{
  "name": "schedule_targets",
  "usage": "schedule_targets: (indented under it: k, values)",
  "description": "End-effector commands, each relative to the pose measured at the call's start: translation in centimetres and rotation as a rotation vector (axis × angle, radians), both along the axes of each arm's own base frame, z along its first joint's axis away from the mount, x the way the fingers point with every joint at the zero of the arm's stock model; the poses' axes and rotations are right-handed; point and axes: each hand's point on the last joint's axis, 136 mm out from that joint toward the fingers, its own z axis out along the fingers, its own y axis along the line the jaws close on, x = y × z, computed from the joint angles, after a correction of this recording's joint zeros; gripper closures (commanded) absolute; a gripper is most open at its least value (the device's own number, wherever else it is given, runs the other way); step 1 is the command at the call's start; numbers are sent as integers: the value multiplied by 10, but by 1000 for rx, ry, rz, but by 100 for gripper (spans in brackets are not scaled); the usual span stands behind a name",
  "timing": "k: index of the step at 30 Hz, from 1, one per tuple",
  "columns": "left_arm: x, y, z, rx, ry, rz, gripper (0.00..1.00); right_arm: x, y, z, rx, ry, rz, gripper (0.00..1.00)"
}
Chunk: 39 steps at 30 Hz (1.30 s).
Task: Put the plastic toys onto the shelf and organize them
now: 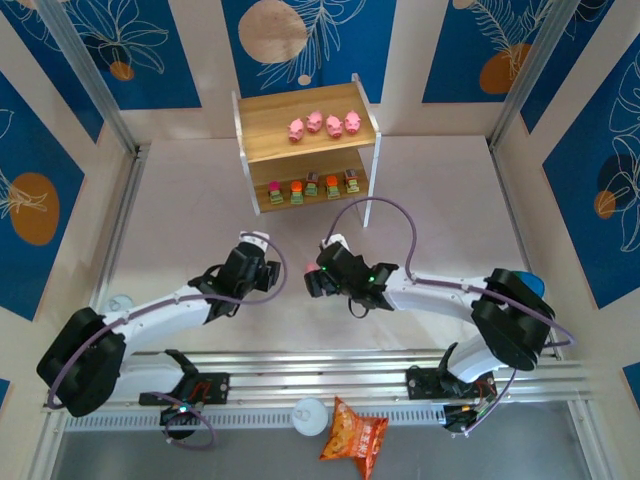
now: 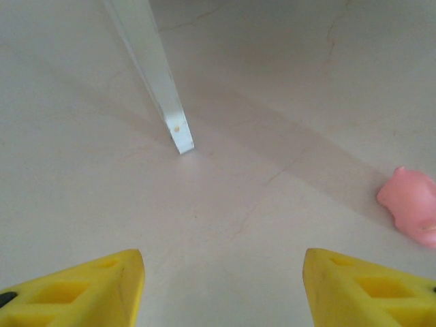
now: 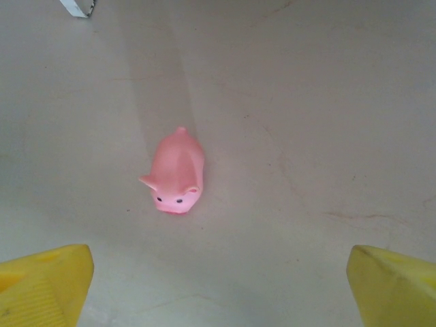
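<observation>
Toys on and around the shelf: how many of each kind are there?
Pink pigs: 5 (4 on the top board of the shelf, plus 1 loose pig on the table)
Blocky toys: 5 (all on the lower board)
Total: 10

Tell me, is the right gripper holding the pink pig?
No, the pink pig sits free on the table ahead of the right gripper, whose jaws stand wide open.

Bare tabletop (image 3: 306, 102) all round pig (image 3: 176, 174); shelf leg (image 2: 163, 88) stands apart.
</observation>
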Motion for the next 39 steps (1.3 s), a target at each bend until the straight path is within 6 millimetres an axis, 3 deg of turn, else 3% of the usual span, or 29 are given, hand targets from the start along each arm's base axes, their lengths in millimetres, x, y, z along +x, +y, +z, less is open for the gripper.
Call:
schedule_targets:
  k: [1,14,27,39]
  values:
    - [2,-2,-9,-59,30,9,36,5,11,3,18,10,-9,4]
    - [6,-2,-13,-82,53,24,36,14,25,-21,-20,60,-36,4]
    - [9,6,-21,-110,93,64,37,24,34,-30,-40,75,-53,5]
    - [11,9,-24,-139,116,79,36,26,42,-40,-50,100,-47,21]
